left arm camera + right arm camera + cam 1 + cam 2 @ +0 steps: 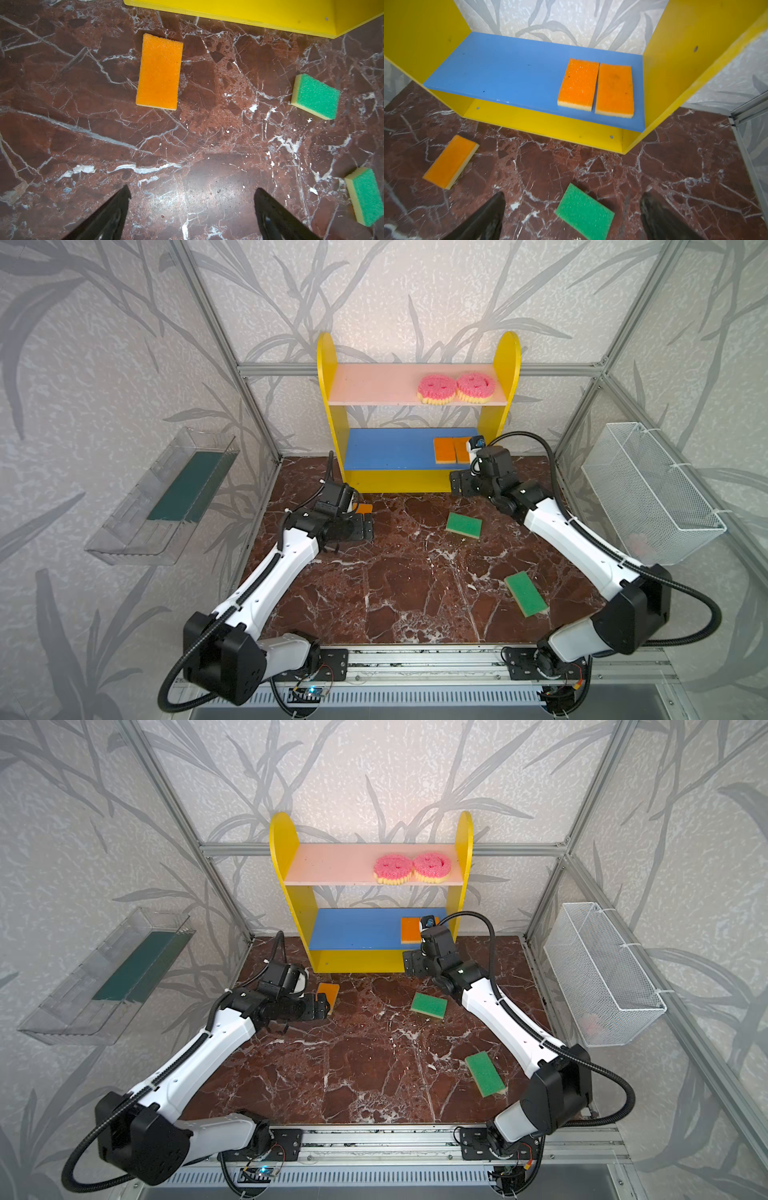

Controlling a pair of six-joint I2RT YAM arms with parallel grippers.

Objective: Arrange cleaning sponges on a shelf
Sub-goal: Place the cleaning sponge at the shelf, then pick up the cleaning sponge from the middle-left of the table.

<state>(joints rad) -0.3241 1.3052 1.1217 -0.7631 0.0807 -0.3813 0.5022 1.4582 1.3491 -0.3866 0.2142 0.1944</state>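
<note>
Orange sponge (159, 71) flat on marble (207, 135) — left gripper (192, 188) agape nearby

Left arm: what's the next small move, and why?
Probably ease the left gripper forward and down over the loose orange sponge. Its jaws stand open and empty, the sponge lies flat on the table just ahead, and two orange sponges already sit on the blue board.
</note>
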